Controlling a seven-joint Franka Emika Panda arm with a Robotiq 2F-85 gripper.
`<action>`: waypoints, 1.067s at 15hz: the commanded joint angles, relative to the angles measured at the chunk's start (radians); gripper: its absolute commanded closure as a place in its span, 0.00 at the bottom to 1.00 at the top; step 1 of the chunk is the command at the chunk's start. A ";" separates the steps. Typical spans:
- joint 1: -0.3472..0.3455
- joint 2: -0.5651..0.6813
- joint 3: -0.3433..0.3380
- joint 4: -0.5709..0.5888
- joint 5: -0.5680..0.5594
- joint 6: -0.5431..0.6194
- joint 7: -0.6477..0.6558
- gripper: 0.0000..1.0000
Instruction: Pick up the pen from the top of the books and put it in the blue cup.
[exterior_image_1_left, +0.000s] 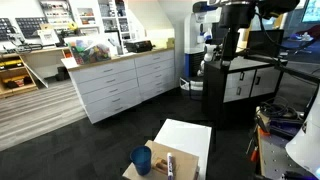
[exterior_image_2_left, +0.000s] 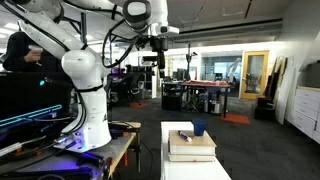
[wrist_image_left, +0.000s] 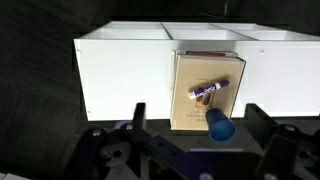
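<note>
The pen (wrist_image_left: 208, 90), a short purple stick with a white label, lies slantwise on the tan-brown books (wrist_image_left: 190, 105). The books lie on a white board (wrist_image_left: 120, 70). The blue cup (wrist_image_left: 221, 127) stands on the books, near their edge. My gripper (wrist_image_left: 197, 113) is open and empty, high above the books with its fingers to either side of them in the wrist view. In both exterior views the cup (exterior_image_1_left: 142, 160) (exterior_image_2_left: 199, 128) and the books (exterior_image_1_left: 168, 166) (exterior_image_2_left: 190, 146) show low down. The gripper (exterior_image_2_left: 157, 52) hangs far above them.
The white board rests on the floor. A white drawer cabinet (exterior_image_1_left: 120, 85) and a black cart (exterior_image_1_left: 245, 85) stand across dark floor. The robot's base (exterior_image_2_left: 95, 125) stands on a bench beside the board. A person (exterior_image_2_left: 20, 50) stands behind the robot.
</note>
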 joint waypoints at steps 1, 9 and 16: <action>-0.005 0.002 0.004 -0.002 0.003 -0.006 -0.003 0.00; -0.005 0.009 0.004 -0.012 0.003 -0.006 -0.003 0.00; 0.017 0.148 0.054 0.081 0.030 0.035 0.034 0.00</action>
